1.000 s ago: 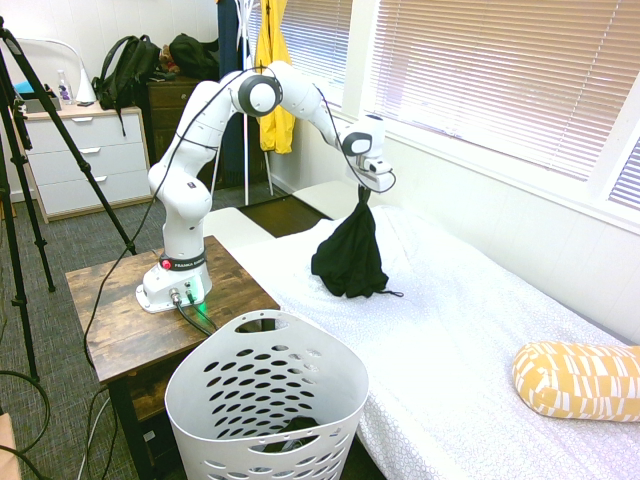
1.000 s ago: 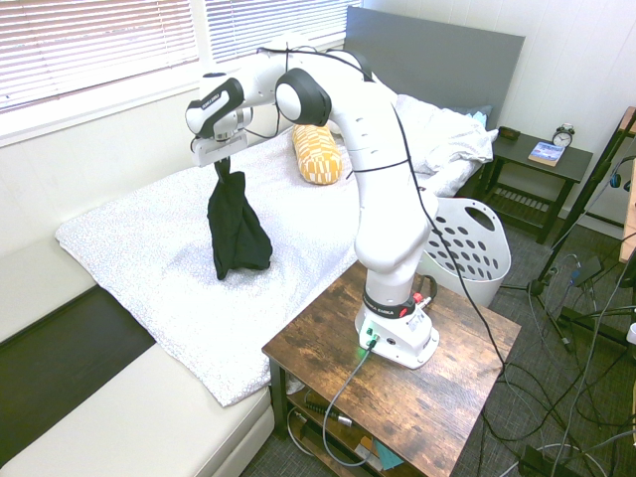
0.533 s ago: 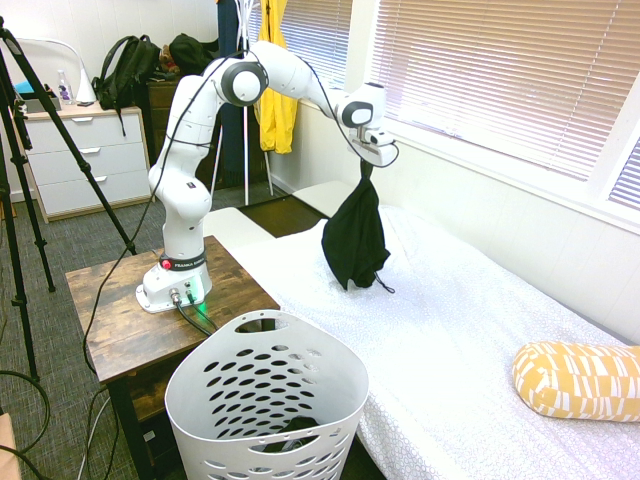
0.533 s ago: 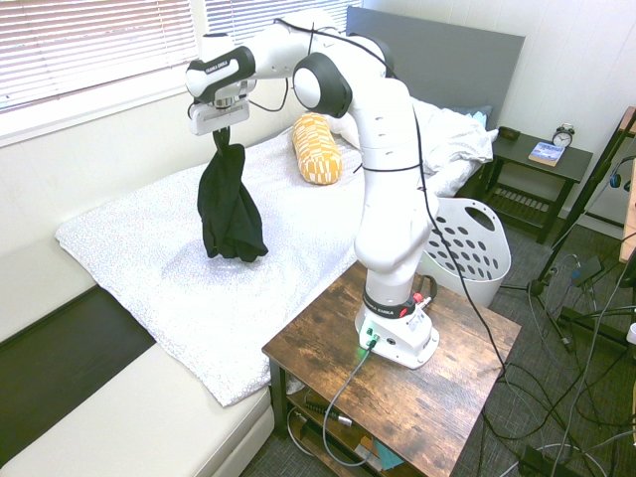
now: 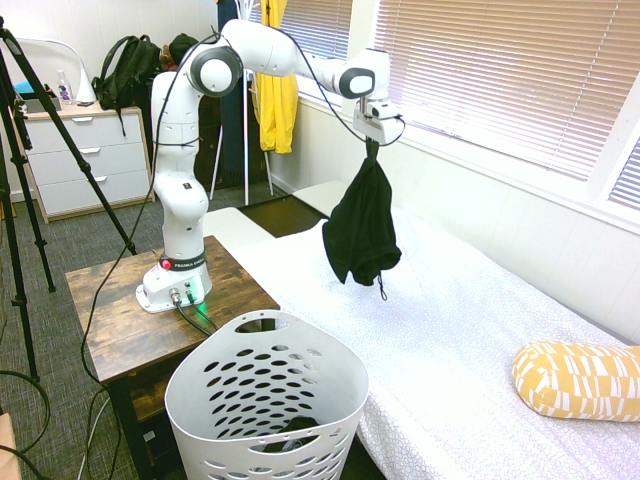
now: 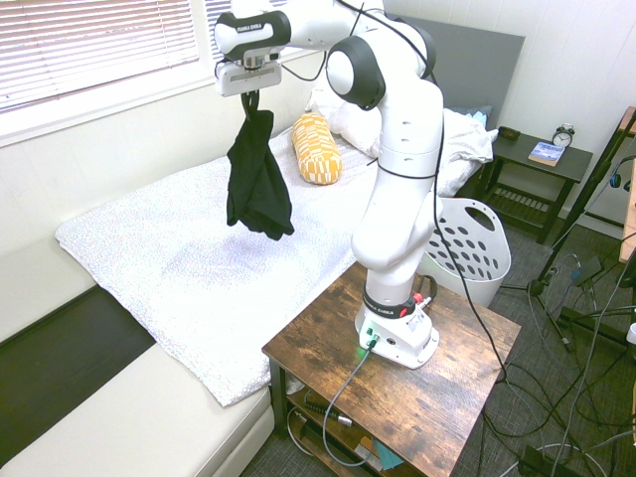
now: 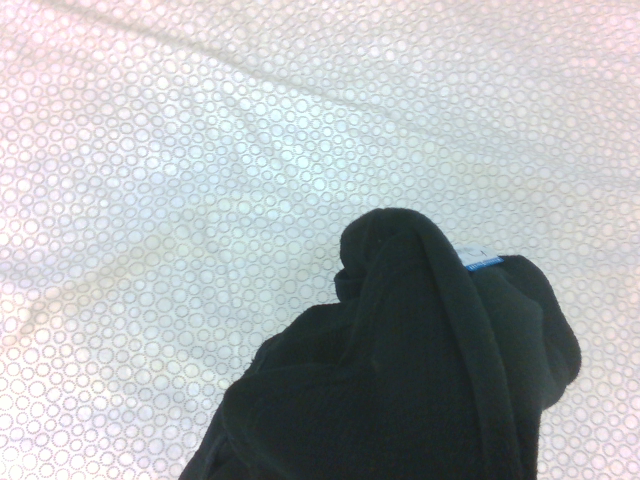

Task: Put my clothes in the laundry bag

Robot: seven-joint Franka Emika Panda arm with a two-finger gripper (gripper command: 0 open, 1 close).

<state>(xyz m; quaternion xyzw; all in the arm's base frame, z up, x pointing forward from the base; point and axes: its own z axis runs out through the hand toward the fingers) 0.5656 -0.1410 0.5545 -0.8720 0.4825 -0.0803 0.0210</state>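
- Nearest us we count one laundry bag [image 5: 266,400], a white holed basket standing on the floor just beside the wooden stand's front corner and the bed's near edge.
- We see one bed [image 5: 470,340] under a white dotted cover, and one yellow patterned pillow [image 5: 578,380] near its far right end.
- We count one black piece of clothes [image 5: 362,225]; a second ago its hem brushed the cover, and now it hangs clear above the bed's middle, thin cord dangling.
- The gripper [image 5: 372,143] is pinched tight on the clothes' top, pointing down.
- Farthest, one yellow garment [image 5: 273,95] hangs.
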